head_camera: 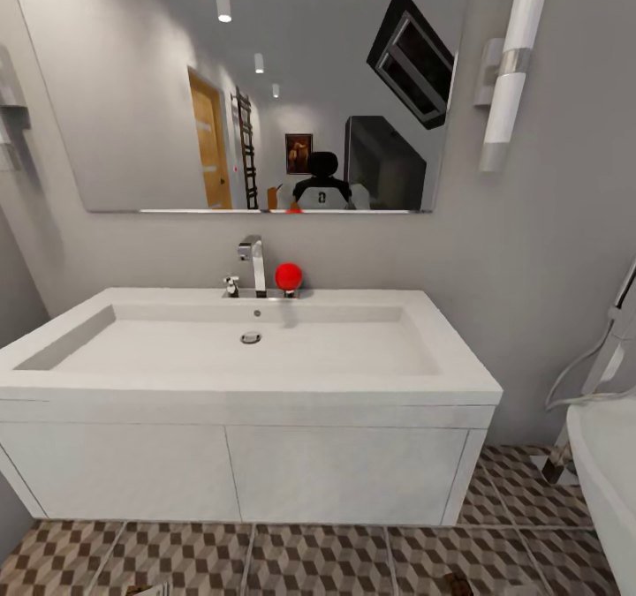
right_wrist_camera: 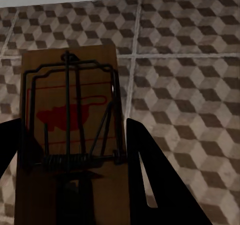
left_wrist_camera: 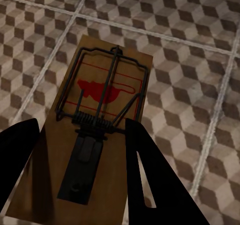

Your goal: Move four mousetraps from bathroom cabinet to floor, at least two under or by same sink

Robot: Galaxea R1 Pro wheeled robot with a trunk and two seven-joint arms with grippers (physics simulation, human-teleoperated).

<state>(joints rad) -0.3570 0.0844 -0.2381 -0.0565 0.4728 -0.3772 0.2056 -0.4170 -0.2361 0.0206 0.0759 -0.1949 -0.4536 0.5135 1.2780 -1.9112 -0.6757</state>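
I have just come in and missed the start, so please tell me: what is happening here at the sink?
The robot faces the white bathroom sink on its vanity. Each arm has a mousetrap between the fingers of its claw, above the cube-patterned bathroom floor: the left claw is around one mousetrap, and the right claw is around another mousetrap. Whether either trap already touches the tiles cannot be told. A red ball sits beside the chrome faucet.
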